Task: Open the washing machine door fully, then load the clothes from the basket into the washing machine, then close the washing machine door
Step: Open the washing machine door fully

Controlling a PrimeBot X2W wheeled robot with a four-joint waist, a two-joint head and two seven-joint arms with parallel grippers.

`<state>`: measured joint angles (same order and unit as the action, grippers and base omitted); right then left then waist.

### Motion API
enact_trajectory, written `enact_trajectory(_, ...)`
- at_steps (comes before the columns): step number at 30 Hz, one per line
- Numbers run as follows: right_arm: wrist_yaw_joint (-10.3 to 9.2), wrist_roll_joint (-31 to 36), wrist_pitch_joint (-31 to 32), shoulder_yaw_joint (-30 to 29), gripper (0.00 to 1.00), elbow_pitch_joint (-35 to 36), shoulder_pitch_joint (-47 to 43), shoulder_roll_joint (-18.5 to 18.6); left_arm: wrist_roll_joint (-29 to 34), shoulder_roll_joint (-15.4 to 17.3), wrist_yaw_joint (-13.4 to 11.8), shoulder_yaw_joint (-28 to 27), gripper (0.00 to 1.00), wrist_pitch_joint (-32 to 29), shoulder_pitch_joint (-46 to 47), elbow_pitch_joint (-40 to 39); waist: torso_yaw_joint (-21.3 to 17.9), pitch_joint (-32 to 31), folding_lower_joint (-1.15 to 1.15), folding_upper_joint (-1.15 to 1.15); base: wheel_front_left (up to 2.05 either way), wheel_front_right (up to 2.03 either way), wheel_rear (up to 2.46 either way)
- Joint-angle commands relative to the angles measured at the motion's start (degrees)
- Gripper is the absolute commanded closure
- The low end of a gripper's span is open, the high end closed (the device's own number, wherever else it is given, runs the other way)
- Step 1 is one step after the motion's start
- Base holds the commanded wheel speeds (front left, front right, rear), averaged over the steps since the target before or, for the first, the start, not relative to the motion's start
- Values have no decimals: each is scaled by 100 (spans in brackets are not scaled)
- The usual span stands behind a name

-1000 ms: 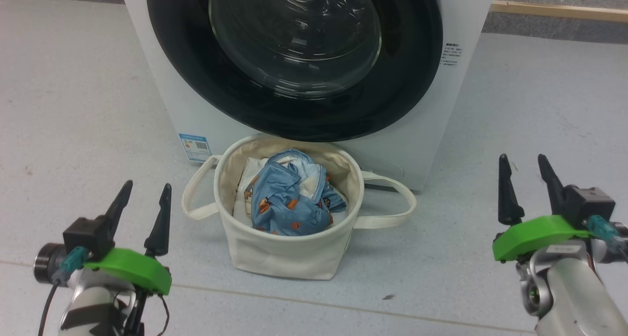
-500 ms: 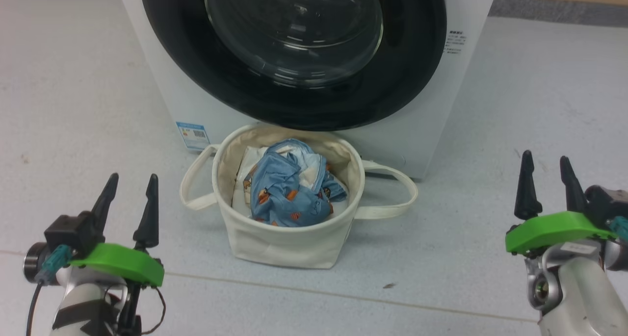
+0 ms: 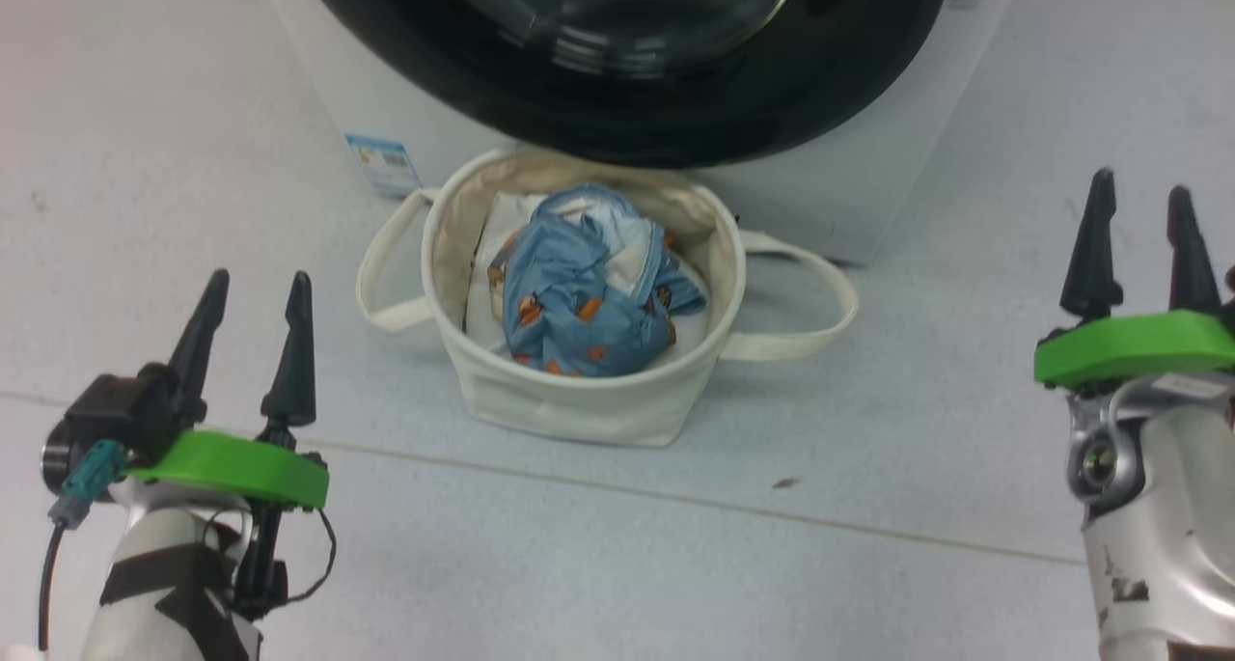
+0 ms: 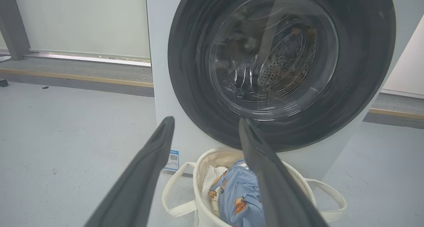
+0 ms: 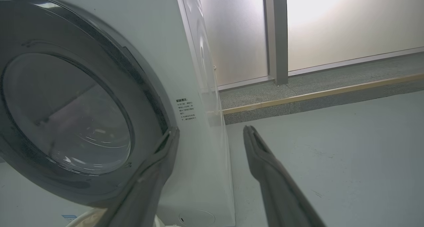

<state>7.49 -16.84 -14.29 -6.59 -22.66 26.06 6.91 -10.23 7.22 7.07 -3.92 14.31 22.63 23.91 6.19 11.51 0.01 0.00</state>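
Observation:
The white washing machine (image 3: 830, 198) stands at the top of the head view with its black-rimmed door (image 3: 820, 72) shut flat against the front. In the left wrist view the door (image 4: 361, 74) shows the steel drum through its glass. Right in front of it on the floor sits the cream basket (image 3: 579, 400) holding crumpled light blue clothes (image 3: 579, 304) with orange prints. My left gripper (image 3: 256, 285) hangs open at the lower left, well clear of the basket. My right gripper (image 3: 1143, 203) is open at the right, beside the machine's corner (image 5: 212, 147).
Pale grey floor (image 3: 868, 545) with a thin seam line surrounds the basket. Its two loop handles (image 3: 820, 294) lie out to the sides. A low wooden strip (image 5: 314, 96) and frosted wall panels (image 5: 347, 25) run behind the machine.
The head camera has tilted down and come closer, so machine and basket sit higher in view. Both grippers stay open; the right one shows higher in the picture.

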Motion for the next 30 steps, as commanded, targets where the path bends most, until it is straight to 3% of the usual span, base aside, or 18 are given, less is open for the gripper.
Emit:
enact_trajectory(1, 0, -17, -71, 74, 0, 243, 297, 35, 43, 167, 3, -207, 0, 69, 208, -241, 98, 332, -1, 0, 0, 0, 0)
enact_trajectory(16, 0, -25, -71, 70, 0, 320, 1213, 102, 16, 65, 33, -322, 0, 69, 620, -568, 158, 1378, -1, 0, 0, 0, 0)
enact_trajectory(23, 0, -762, -71, -16, 0, 355, 1603, 183, 14, 72, 38, -376, 0, 69, 660, -586, 186, 1518, -1, 0, 0, 0, 0)
enact_trajectory(24, 0, -944, -71, -1, 10, 344, 1684, 206, 3, 73, 39, -394, 0, 69, 657, -590, 187, 1536, -1, 0, 0, 0, 0)
enact_trajectory(25, 0, -1178, -71, 12, 26, 305, 1770, 221, -2, 73, 39, -408, 0, 69, 654, -593, 190, 1549, -1, 0, 0, 0, 0)
enact_trajectory(26, 0, -1400, -71, 56, 73, 253, 1855, 262, -8, 70, 40, -422, 0, 69, 649, -592, 196, 1559, -1, 0, 0, 0, 0)
enact_trajectory(27, 0, -1657, -41, 110, 98, 201, 1948, 303, -12, 66, 40, -424, 0, 69, 643, -591, 204, 1568, -1, 0, 0, 0, 0)
enact_trajectory(30, 0, -2824, 365, 163, 100, 76, 2374, 499, -44, 59, 40, -421, 0, 69, 645, -596, 248, 1644, -1, 0, 0, 0, 0)
